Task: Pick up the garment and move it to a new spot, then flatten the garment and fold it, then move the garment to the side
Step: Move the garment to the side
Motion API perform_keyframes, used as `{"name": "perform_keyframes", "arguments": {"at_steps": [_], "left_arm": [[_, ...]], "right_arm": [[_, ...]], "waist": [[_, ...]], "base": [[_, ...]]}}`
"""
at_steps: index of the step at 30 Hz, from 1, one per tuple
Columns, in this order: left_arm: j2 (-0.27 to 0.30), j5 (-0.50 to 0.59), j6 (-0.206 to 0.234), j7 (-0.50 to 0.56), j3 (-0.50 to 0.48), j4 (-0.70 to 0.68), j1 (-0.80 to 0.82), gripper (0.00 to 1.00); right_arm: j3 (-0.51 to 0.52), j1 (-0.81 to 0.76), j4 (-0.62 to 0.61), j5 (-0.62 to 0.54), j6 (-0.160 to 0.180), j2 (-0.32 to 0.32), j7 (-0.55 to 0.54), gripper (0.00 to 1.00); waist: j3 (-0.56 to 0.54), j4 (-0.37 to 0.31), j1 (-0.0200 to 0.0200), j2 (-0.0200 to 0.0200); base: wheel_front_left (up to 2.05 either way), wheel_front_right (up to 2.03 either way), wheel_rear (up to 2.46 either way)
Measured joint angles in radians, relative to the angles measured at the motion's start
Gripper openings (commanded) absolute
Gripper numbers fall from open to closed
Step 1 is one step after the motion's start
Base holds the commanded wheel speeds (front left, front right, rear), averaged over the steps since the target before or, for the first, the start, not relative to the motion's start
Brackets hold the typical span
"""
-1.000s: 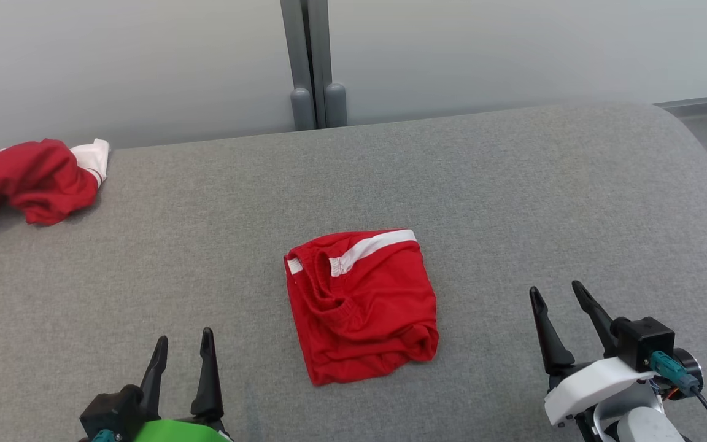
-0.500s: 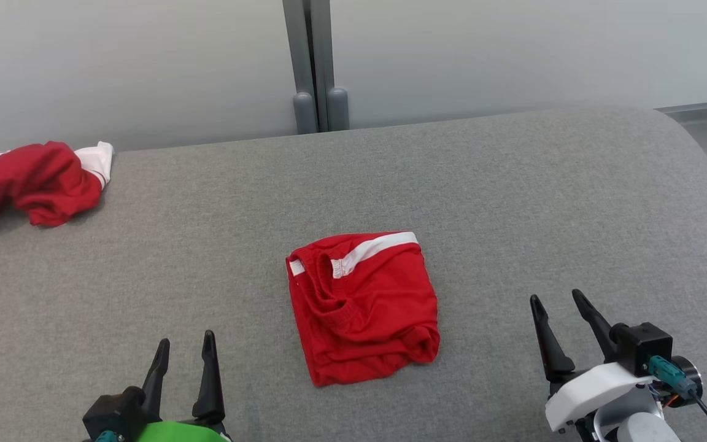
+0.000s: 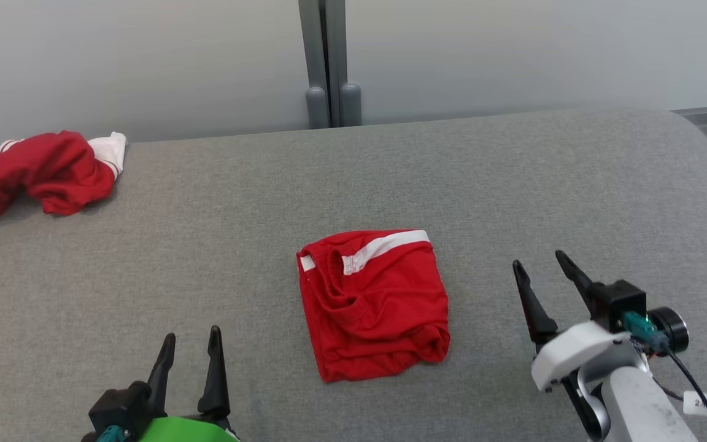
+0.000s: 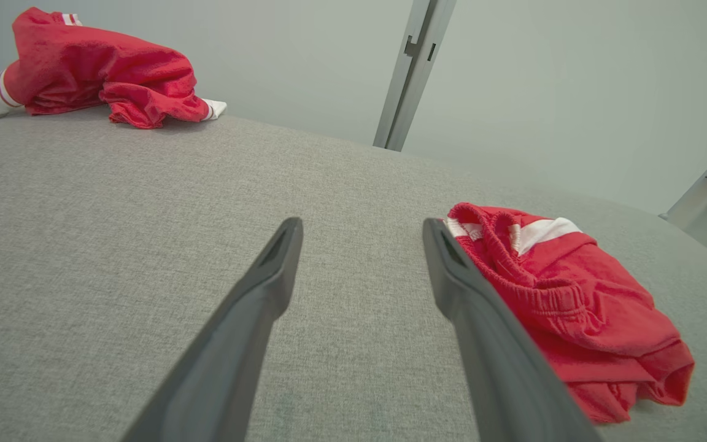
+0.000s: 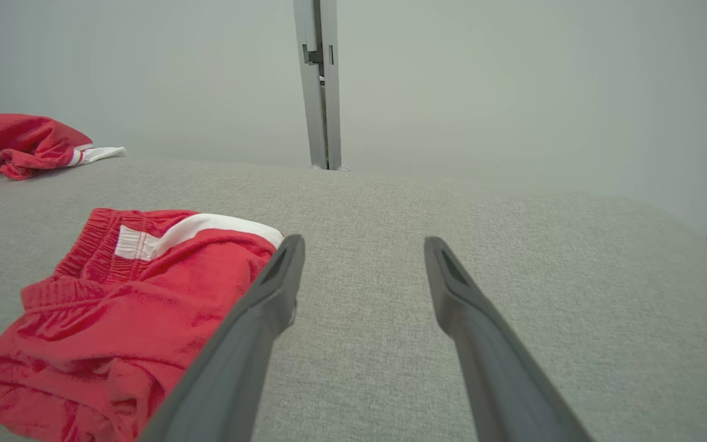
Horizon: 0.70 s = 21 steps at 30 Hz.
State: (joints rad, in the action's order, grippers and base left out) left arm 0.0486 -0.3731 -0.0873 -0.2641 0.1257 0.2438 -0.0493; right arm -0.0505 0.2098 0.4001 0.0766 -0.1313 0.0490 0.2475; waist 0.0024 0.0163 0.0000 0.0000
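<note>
Starting at the bottom of the head view, the left gripper (image 3: 193, 333) is seen at lower left, its two dark fingers spread apart, empty. The right gripper (image 3: 537, 258) is seen at lower right, fingers likewise apart and empty. Between them, at frame centre, the folded red fabric garment with a white stripe (image 3: 378, 307) is laid on the grey fabric surface (image 3: 206, 215), touched by neither gripper. Farther back, at upper left, a crumpled red-and-white cloth (image 3: 34, 172) is seen. A grey vertical post (image 3: 328, 61) is seen at top centre.
</note>
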Motion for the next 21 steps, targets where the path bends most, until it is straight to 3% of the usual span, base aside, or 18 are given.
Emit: {"name": "perform_keyframes", "arguments": {"at_steps": [10,21], "left_arm": [[0.0,-0.015,0.006,0.0,0.025,-0.021,0.043,1.0],[0.0,-0.035,0.021,0.0,0.031,-0.041,0.061,1.0]], "right_arm": [[-0.032,0.212,0.127,0.024,0.0,0.0,-0.293,1.0],[-0.084,0.268,0.231,0.099,0.0,0.01,-0.541,1.0]], "waist": [[0.027,0.08,0.0,0.0],[0.068,0.193,0.0,0.0]], "base": [[0.0,0.0,0.0],[0.0,0.0,0.0]]}}
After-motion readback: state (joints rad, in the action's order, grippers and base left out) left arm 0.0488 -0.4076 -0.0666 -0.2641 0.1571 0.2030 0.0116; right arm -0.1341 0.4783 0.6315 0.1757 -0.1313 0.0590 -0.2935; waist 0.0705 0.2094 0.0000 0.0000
